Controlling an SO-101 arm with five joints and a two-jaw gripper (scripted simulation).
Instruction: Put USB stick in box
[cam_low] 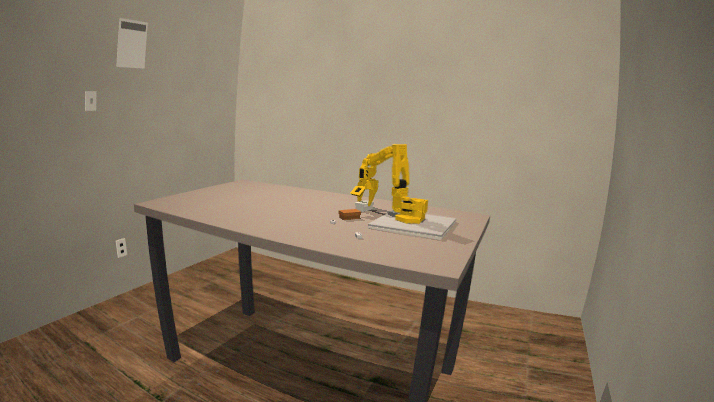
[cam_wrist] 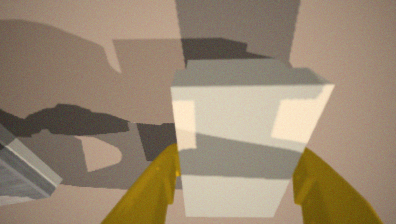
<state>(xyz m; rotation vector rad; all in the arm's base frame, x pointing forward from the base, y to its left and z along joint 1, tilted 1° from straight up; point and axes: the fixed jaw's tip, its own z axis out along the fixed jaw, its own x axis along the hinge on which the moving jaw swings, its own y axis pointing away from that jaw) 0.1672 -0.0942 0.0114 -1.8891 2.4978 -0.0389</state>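
My gripper is shut on a white box-shaped block, the white box, with one yellow finger on each side of it. Its top face is flat and shaded grey. I cannot tell a seam between box and lid, and I cannot see inside. In the exterior view the gripper points down at this white box, which is at table level just left of the arm's base. I cannot make out the USB stick in either view.
A brown block lies just left of the box. Two small white pieces lie nearer the table's front. The arm stands on a pale baseplate, whose corner shows in the wrist view.
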